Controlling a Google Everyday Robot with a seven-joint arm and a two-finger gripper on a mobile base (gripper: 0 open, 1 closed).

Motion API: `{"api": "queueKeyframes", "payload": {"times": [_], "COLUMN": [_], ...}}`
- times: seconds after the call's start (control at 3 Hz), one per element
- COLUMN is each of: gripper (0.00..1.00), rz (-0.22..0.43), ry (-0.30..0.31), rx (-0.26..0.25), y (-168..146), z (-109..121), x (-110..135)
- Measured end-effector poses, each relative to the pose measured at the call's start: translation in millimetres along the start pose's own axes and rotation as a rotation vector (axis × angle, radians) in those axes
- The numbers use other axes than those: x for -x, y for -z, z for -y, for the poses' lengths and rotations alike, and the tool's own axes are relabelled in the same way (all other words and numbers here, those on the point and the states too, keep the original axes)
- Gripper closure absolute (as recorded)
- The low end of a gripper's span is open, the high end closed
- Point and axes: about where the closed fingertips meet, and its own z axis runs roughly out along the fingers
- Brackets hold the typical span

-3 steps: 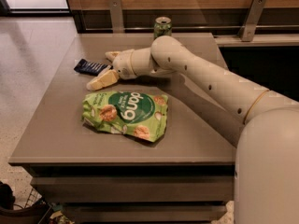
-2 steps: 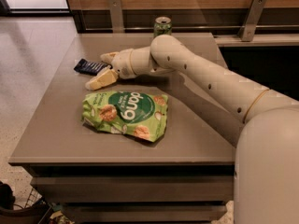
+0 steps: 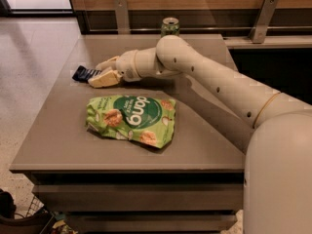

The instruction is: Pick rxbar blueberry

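The rxbar blueberry, a small flat dark navy bar, lies on the grey table near its left edge. My gripper has reached in from the right and sits low at the bar's right end. Its two cream fingers are closed, one finger on the near side and one on the far side, with the bar's end between them. The rest of the bar sticks out to the left, flat on the table.
A large green "dang" chip bag lies in front of the gripper, toward the table's front. A green drink can stands at the table's back edge behind my arm. A wooden wall with metal brackets runs behind the table.
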Motion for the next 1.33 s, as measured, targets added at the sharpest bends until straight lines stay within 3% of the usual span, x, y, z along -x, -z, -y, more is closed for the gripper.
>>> {"api": "queueKeyframes", "payload": {"times": [0.33, 1.33], "gripper": [1.00, 1.00], "rz": [0.000, 0.000], "ry": [0.000, 0.000], "rx": [0.001, 0.001], "y": [0.1, 0.2], "z": [-0.1, -0.1], "x": [0.9, 1.2]}}
